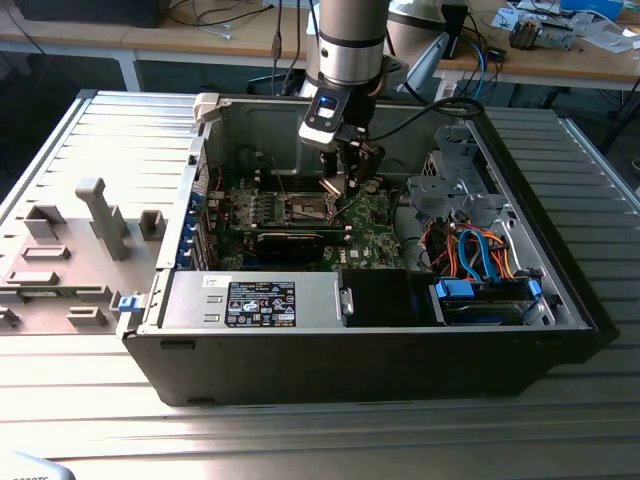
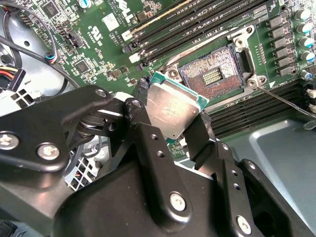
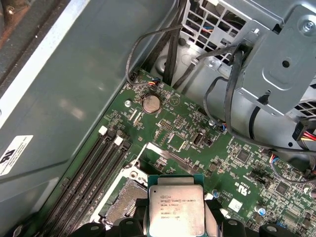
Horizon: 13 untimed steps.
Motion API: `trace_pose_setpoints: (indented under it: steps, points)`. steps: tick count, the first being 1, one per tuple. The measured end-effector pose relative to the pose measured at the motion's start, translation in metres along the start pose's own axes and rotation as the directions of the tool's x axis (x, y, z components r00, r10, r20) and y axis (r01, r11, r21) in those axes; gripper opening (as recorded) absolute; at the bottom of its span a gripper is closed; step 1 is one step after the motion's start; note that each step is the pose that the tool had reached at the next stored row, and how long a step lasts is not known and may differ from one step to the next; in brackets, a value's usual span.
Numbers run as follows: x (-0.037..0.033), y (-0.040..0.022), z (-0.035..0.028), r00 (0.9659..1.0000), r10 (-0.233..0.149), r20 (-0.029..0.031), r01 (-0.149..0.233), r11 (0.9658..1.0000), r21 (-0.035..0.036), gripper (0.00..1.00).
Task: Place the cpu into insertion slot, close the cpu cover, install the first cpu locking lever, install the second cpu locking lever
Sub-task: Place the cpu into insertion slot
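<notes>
1. In the exterior view, a robot arm reaches down into an open computer case that lies on a ribbed metal table. Its gripper hangs low over the green motherboard.
2. In the second wrist view, the two black fingers are clamped on opposite edges of the cpu. The chip is held tilted, with its dull silver face toward the camera.
3. The cpu hovers above the board, just beside the insertion slot. It is not seated in the slot.
4. The slot lies bare, with its field of contacts and its silver rim in plain sight.
5. A thin silver frame stands at the slot's far edge in the first wrist view. It is probably the cpu cover, raised, though it is seen nearly edge-on.
6. A thin metal lever sticks out from one corner of the slot, swung clear of it.
7. Long black memory slots run along the slot's other side.
</notes>
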<state>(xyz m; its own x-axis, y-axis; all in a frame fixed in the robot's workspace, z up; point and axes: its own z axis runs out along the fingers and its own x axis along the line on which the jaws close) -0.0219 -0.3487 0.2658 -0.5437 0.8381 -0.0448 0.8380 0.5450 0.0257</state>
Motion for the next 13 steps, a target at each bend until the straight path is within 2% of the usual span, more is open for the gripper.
trace_pose_setpoints:
  steps: [13]
  points:
    - [0.0,0.0,0.0,1.0,0.008,0.0003,-0.008,1.0,0.0004,0.54]
